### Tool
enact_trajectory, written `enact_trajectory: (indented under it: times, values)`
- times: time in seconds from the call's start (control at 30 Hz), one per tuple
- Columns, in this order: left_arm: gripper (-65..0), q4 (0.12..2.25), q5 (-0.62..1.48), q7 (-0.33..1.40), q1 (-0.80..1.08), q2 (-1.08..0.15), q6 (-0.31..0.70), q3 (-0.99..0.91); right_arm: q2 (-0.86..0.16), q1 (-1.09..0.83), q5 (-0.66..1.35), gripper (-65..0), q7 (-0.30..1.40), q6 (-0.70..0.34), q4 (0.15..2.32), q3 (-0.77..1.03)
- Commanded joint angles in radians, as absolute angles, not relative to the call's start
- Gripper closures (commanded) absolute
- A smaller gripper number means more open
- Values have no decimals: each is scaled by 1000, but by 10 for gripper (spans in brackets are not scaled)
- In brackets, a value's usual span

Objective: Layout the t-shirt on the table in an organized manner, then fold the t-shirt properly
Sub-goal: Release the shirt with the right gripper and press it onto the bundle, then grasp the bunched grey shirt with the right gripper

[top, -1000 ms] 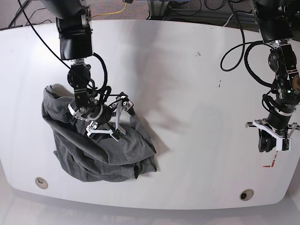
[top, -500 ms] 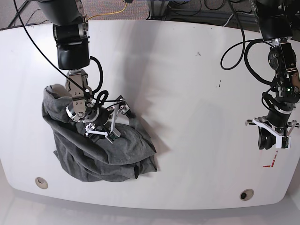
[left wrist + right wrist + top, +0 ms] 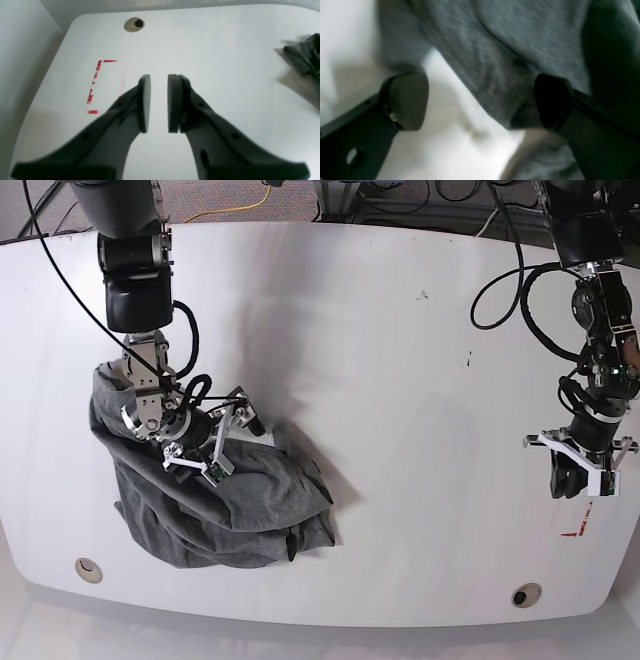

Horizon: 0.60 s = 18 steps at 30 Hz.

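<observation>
Base view: t-shirt lies bunched on the surface, near the right tool, whose jaws gape wide over a fold. Close on one layer only. Left tool idles, narrowly parted.

Dark speckled carpet behind, strewn with black cables and one yellow cable.
</observation>
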State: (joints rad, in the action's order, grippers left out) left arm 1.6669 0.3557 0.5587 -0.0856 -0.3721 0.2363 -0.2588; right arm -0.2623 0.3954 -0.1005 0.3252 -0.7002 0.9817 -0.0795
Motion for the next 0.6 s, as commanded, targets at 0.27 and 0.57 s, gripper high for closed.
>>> enact_trajectory:
  times: [0.27, 0.57]
  values:
    - [-107, 1682, 361, 530, -104, -386, 234, -260, -285, 424, -110, -650, 315, -698, 998, -77]
    - [-107, 1682, 361, 530, -104, -386, 234, -259, -275, 426, -110, -568, 271, -698, 992, -79]
